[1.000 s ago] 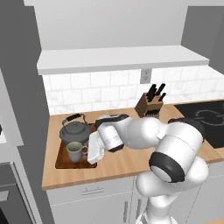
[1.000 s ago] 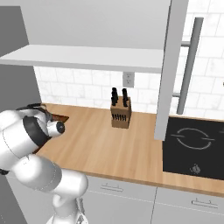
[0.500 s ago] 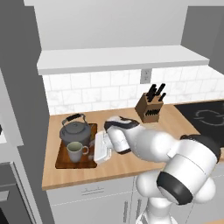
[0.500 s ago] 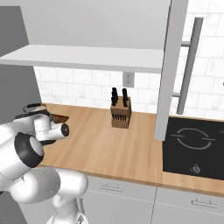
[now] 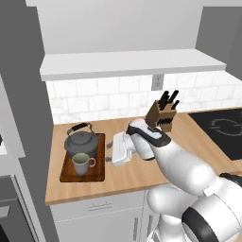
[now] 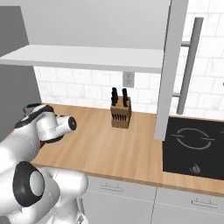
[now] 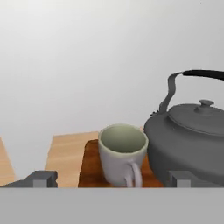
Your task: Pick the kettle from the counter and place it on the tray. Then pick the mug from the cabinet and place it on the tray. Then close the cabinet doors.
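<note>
Gripper spread wide, empty, beside tray — mug and kettle both aboard. Next, cabinet doors: rigid, probably light — best pushed at bar handle.

Arm: glossy white rounded shells, black joint rings, grey end cap; white pincer w/ dark tips.
</note>
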